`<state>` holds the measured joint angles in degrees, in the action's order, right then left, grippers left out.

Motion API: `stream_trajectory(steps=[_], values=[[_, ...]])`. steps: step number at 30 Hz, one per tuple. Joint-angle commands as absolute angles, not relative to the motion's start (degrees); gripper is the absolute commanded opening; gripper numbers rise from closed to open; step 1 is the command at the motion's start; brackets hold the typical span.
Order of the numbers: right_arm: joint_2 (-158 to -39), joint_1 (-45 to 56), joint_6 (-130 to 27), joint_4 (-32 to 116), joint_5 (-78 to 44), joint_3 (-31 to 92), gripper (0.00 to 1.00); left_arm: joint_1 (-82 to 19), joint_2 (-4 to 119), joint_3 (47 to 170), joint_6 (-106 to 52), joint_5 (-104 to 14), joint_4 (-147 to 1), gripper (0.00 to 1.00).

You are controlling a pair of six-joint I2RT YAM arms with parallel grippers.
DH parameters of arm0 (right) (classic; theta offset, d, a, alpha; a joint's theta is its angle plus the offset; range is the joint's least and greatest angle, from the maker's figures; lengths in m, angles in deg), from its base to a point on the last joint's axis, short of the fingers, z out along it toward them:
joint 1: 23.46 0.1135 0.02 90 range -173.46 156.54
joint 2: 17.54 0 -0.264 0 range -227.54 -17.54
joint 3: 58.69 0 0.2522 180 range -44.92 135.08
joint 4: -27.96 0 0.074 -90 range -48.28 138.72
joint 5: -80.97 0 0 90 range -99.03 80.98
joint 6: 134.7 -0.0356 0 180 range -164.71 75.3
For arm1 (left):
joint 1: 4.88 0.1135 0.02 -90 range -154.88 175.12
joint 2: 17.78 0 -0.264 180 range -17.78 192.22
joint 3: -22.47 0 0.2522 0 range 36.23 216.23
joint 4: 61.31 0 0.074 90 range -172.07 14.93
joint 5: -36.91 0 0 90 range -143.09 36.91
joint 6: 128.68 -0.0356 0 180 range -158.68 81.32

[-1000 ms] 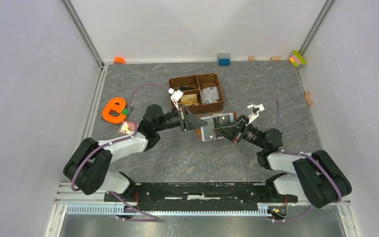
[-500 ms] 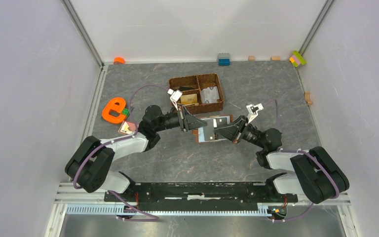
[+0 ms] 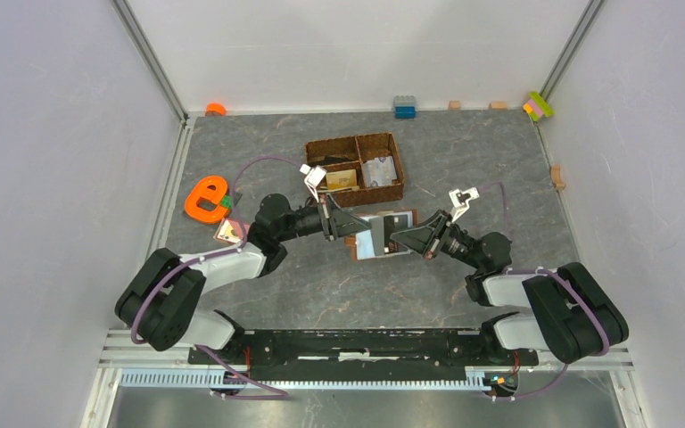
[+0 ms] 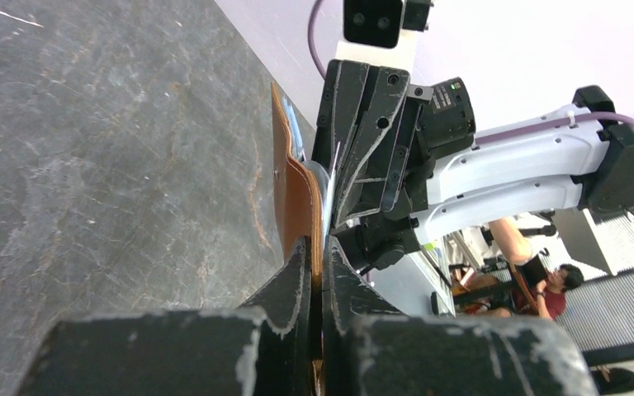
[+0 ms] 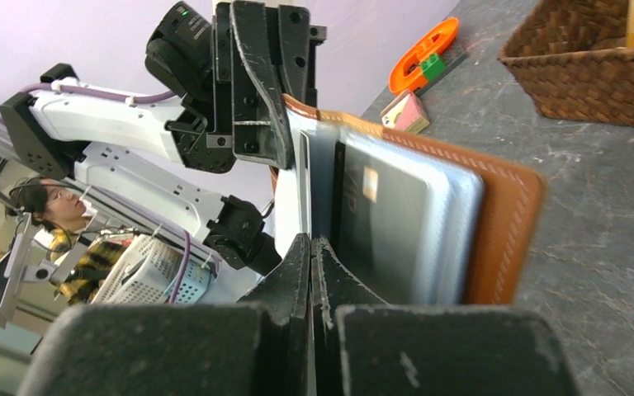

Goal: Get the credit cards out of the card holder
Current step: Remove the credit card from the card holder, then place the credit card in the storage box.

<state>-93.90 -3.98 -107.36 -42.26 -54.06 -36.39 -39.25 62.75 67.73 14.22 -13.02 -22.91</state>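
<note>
Left gripper (image 3: 353,234) jaws clamp the card holder (image 3: 382,234); right gripper (image 3: 395,239) jaws, directly opposite, pinch a pale credit card (image 5: 300,198) edge.

My left arm (image 3: 223,263) and right arm (image 3: 510,287) are a matched pair: bulky black shoulder housings, white middle links, black forearms. A purple cable (image 3: 263,160) runs along each. I see a small white camera bracket (image 3: 312,175) at each wrist. The left pincer (image 4: 320,266) and right pincer (image 5: 309,257) have black fingers, scuffed pale along the edges.
</note>
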Motion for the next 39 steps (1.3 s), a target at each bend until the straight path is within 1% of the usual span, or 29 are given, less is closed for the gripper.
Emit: stream_trajectory(steps=[1, 7, 11, 15, 20, 27, 32, 39], values=[[-93.83, -6.26, -108.00, -53.20, -53.42, -37.70, 0.00, -37.92, 59.59, 66.99, 14.84, -14.94, -19.26, 0.02], [-92.66, -7.27, -106.62, -50.52, -52.94, -37.98, 0.00, -37.32, 58.61, 66.29, 14.49, -16.67, -20.55, 0.02], [-89.97, -7.90, -102.25, -41.80, -51.39, -37.78, 0.00, -36.87, 56.19, 66.76, 10.66, -21.62, -30.22, 0.02], [-87.17, -8.06, -98.74, -35.04, -49.97, -37.33, 0.00, -36.88, 54.49, 66.92, 9.18, -23.78, -33.65, 0.02], [-84.38, -8.11, -94.63, -28.93, -47.98, -36.96, 0.00, -36.79, 53.29, 68.33, 6.33, -29.06, -42.79, 0.02], [-79.24, -8.19, -86.42, -15.82, -43.42, -35.48, 0.00, -36.79, 51.27, 69.12, 4.17, -34.80, -49.53, 0.02], [-77.09, -8.13, -84.20, -12.59, -41.50, -35.57, 0.00, -36.79, 49.50, 69.23, 2.81, -38.04, -52.38, 0.02], [-76.62, -8.13, -83.42, -11.74, -40.69, -35.62, 0.00, -36.85, 43.10, 66.38, 1.58, -46.27, -54.39, 0.02]])
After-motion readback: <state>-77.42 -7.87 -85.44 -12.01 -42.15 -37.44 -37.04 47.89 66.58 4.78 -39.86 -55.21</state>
